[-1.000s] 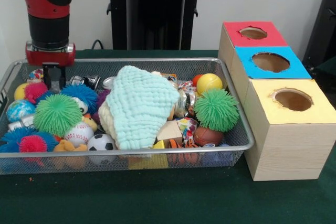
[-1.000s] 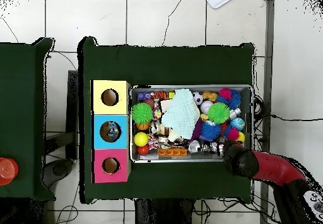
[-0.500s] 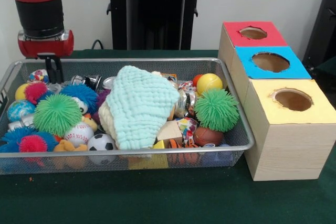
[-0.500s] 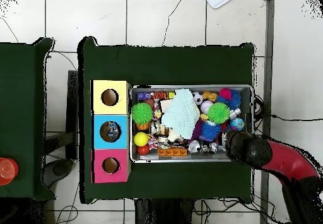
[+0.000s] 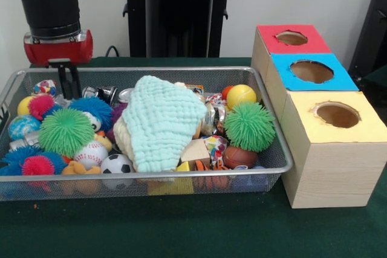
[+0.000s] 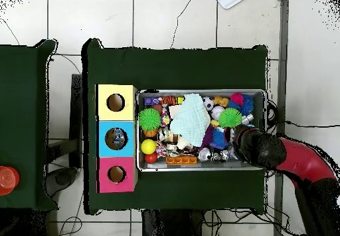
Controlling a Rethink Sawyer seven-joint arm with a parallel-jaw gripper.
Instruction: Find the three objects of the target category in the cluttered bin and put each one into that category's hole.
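Just below the gripper (image 5: pixel 68 83), whose fingers seemed close together on nothing, balls packed the basket (image 5: pixel 181 72), so a descent risked jamming between them or snagging wire.

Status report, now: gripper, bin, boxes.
Gripper above the bin's back corner, nothing visibly held. Bin full of balls, pale green cloth draped over the middle. Three box holes unobstructed.

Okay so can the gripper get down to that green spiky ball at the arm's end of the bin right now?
Probably yes. The green spiky ball lies on top of the pile with nothing over it, and the gripper hangs just behind it, above the wire bin. Close-packed neighbouring toys could crowd a grasp.
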